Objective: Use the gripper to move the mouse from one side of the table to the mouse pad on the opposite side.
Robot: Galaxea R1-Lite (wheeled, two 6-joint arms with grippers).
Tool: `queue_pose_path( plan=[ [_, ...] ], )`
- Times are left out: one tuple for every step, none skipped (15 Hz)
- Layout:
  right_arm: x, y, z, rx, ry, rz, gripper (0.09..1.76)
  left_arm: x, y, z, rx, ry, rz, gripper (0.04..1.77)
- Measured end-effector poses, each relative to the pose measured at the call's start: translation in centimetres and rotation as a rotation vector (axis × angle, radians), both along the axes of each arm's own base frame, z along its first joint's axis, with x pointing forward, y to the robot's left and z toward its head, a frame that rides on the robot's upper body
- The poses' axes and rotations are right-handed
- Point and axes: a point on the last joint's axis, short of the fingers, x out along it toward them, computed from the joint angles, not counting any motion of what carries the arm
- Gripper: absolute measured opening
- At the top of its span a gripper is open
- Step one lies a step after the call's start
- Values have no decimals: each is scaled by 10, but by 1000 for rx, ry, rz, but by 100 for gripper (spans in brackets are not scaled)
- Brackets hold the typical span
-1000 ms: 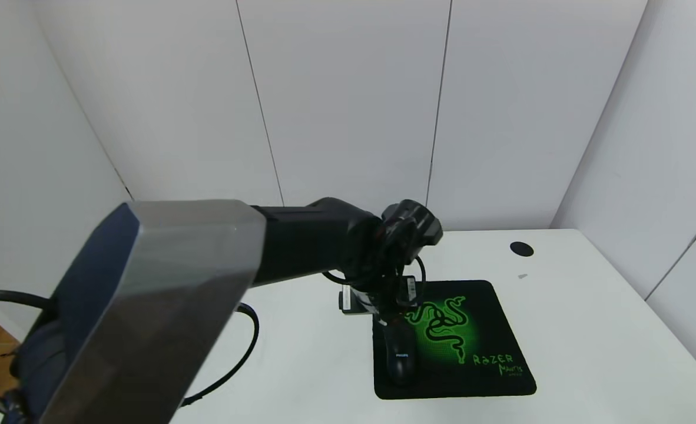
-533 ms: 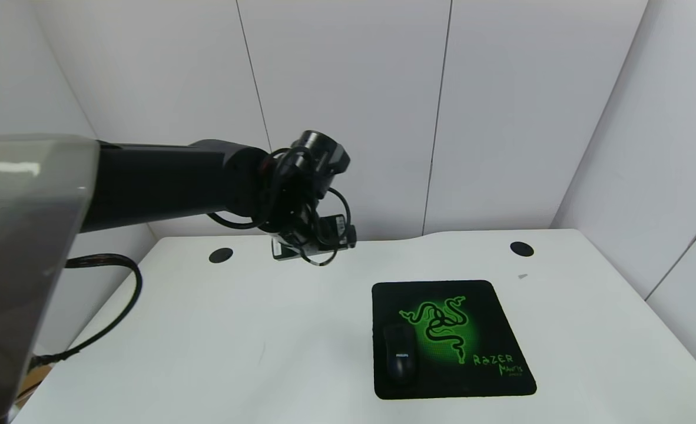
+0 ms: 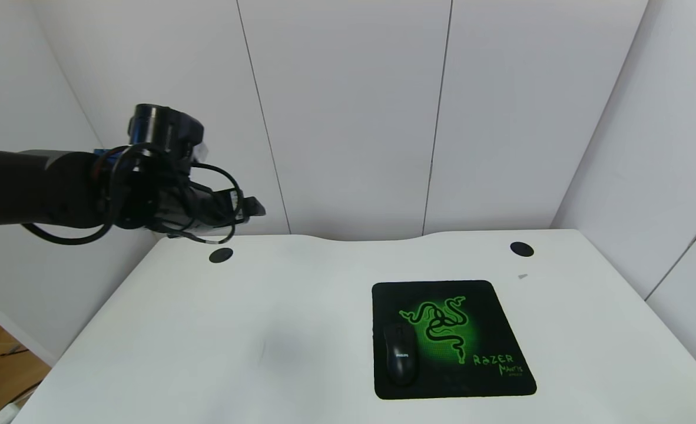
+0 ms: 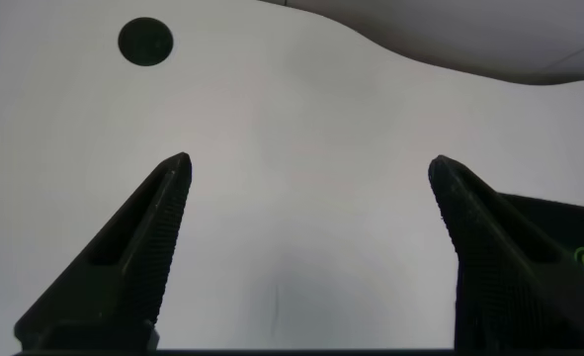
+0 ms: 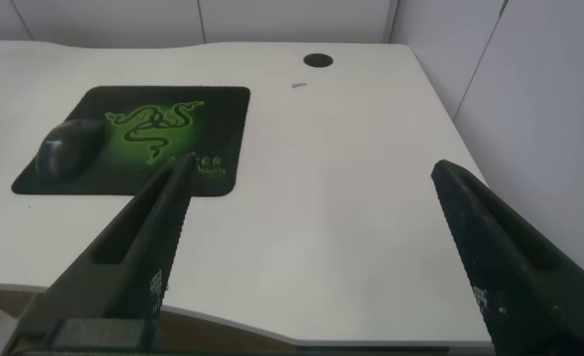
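Left claw point(image 3: 252, 207) splayed wide, glossy oval mouse point(image 3: 400, 355) on square mat point(image 3: 489, 330)

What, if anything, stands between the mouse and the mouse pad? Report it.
Nothing visible: the mouse already lies on the mouse pad, on the side nearer the robot's left. The left pincer hangs open above the table's far left corner, apart from both.

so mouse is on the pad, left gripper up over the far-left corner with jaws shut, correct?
Not quite: the jaws are open. The left wrist view shows the left gripper spread wide with nothing between. The rest holds: the mouse sits on the mouse pad.
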Motion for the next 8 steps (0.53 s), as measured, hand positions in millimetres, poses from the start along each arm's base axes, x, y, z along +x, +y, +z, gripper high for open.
queue_pose_path(
  plan=[
    [0, 0, 0, 0, 0, 0, 171, -7, 15, 4, -6, -8, 10, 171],
    [0, 0, 0, 0, 0, 1, 171, -14, 27, 8, -12, -20, 13, 171],
    [0, 0, 0, 0, 0, 1, 171, -22, 40, 14, -15, -45, 11, 171],
    [0, 0, 0, 0, 0, 0, 171, -30, 50, 18, -11, -78, 5, 171],
    [0, 0, 0, 0, 0, 0, 171, -37, 59, 21, 2, -117, 2, 171],
    [0, 0, 0, 0, 0, 0, 171, -46, 66, 23, 20, -157, 3, 171],
    [0, 0, 0, 0, 0, 0, 171, -54, 72, 24, 36, -191, 5, 171],
    [0, 0, 0, 0, 0, 0, 171, -63, 75, 23, 46, -216, 9, 171]
  ],
)
